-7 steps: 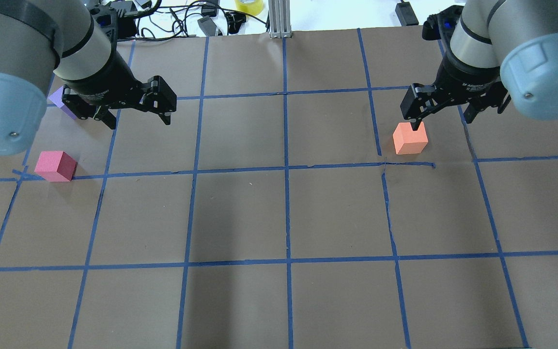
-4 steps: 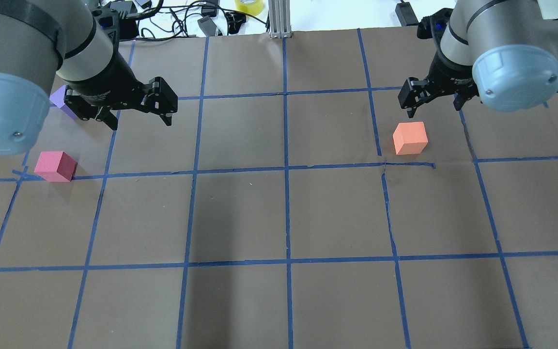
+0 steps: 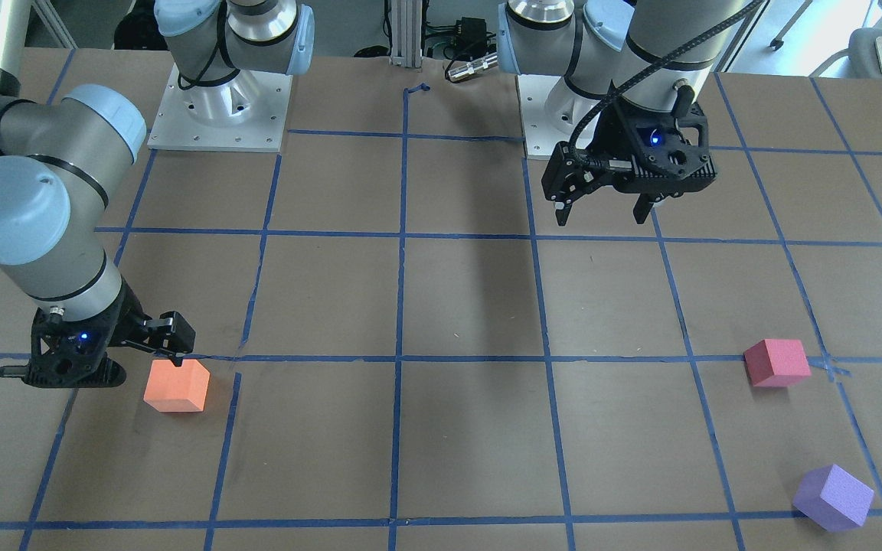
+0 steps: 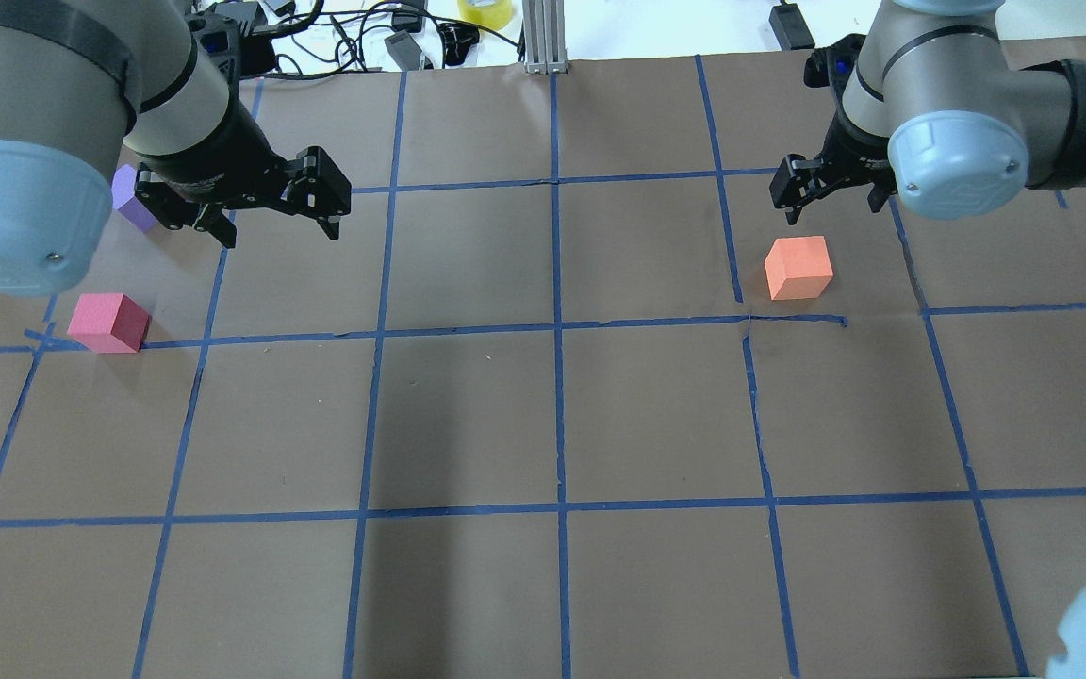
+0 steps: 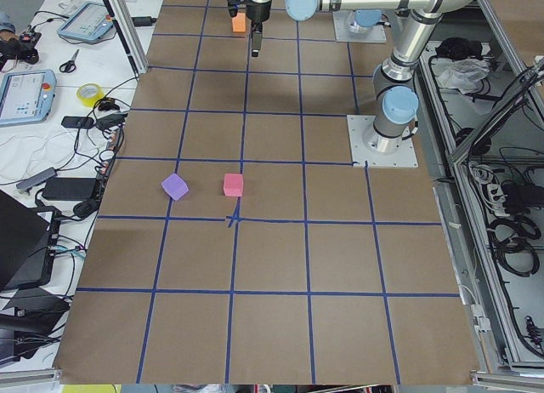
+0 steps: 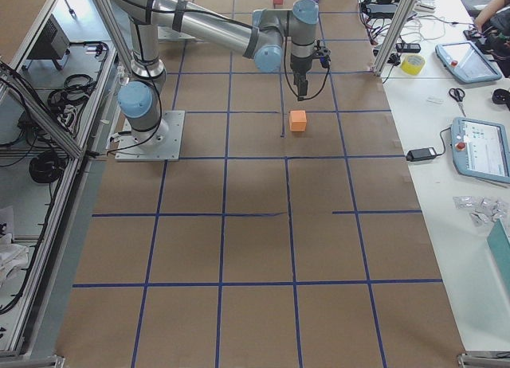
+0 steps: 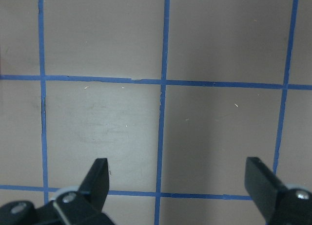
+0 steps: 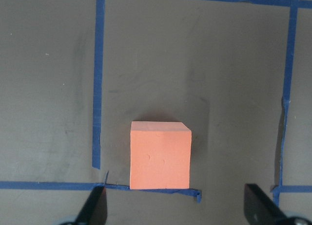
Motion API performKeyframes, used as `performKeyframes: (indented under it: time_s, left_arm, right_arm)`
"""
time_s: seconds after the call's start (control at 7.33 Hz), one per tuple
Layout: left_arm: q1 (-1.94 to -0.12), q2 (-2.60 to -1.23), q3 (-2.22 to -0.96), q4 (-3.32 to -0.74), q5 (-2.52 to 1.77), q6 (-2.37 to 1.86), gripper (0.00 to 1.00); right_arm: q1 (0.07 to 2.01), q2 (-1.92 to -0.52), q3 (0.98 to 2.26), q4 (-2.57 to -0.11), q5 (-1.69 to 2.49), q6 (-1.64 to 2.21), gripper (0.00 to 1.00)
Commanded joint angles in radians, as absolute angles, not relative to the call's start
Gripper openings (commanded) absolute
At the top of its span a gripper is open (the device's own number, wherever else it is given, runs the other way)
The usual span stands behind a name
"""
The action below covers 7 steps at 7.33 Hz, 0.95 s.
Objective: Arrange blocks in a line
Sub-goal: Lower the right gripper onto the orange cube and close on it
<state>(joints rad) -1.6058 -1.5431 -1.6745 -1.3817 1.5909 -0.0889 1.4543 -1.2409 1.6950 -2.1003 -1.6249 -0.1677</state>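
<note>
A: Purple block, pink block far left on the table; left pincer open, empty, over bare table.
B: Orange block far right, right pincer open, empty, over it. Risk: off-centre descent could knock it askew.

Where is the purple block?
In the front-facing view, the purple block sits bottom right, on the robot's left side, just past the pink block.
</note>
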Motion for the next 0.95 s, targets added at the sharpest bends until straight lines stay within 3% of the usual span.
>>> performKeyframes:
  time_s: [0.0, 0.82]
  left_arm:
    - [-1.618, -1.546, -1.675, -1.379, 1.592, -0.092, 1.0]
    - [-1.643, -1.552, -1.674, -1.396, 1.606, -0.098, 1.0]
  right_arm:
    - [1.445, -1.191, 1.695, -2.135, -1.621, -0.144, 1.0]
    - [1.443, -1.105, 1.692, -2.135, -1.618, -0.097, 1.0]
